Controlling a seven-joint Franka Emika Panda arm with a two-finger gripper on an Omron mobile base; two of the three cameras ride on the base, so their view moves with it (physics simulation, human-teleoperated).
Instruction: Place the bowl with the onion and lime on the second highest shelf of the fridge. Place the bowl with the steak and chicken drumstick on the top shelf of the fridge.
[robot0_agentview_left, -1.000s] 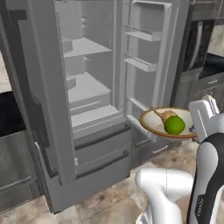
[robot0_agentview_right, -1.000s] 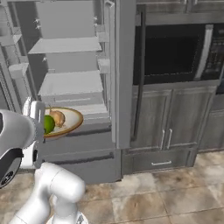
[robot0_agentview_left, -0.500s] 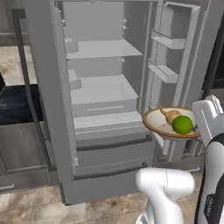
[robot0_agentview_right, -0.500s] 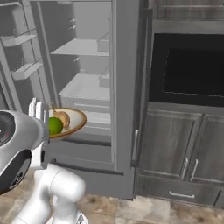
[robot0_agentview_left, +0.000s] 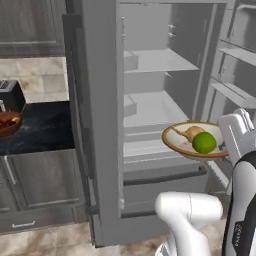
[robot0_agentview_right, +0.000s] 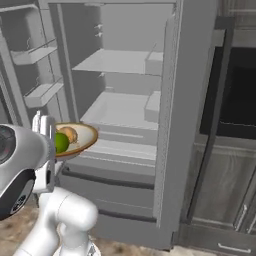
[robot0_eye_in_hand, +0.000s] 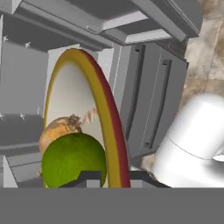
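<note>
The shallow cream bowl (robot0_agentview_left: 181, 141) with a tan rim hangs level in front of the open fridge, holding the green lime (robot0_agentview_left: 204, 142) and the tan onion (robot0_agentview_left: 191, 132). My gripper (robot0_agentview_left: 223, 148) is shut on the bowl's right rim. From the other side the bowl (robot0_agentview_right: 84, 137), lime (robot0_agentview_right: 60, 142) and gripper (robot0_agentview_right: 51, 145) sit lower left. In the hand view the rim (robot0_eye_in_hand: 110, 131) runs between my fingertips (robot0_eye_in_hand: 89, 177), with the lime (robot0_eye_in_hand: 72, 160) and onion (robot0_eye_in_hand: 58, 130) left of it. The top shelf (robot0_agentview_left: 155, 60) and the lipped second highest shelf (robot0_agentview_left: 150, 108) are bare. A reddish-brown bowl (robot0_agentview_left: 7, 123) stands far left; its contents are indistinct.
The fridge's left door (robot0_agentview_left: 97, 125) stands open edge-on between the counter (robot0_agentview_left: 45, 127) and the interior. Door bins (robot0_agentview_left: 235, 55) hang on the right door. A toaster (robot0_agentview_left: 10, 95) sits behind the brown bowl. Drawers (robot0_agentview_left: 160, 175) lie below the shelves. A dark microwave (robot0_agentview_right: 240, 95) is to the right.
The whole scene has shifted as the base moved, bringing the fridge interior closer and more square ahead. The bowl with onion and lime stays held in my gripper.
</note>
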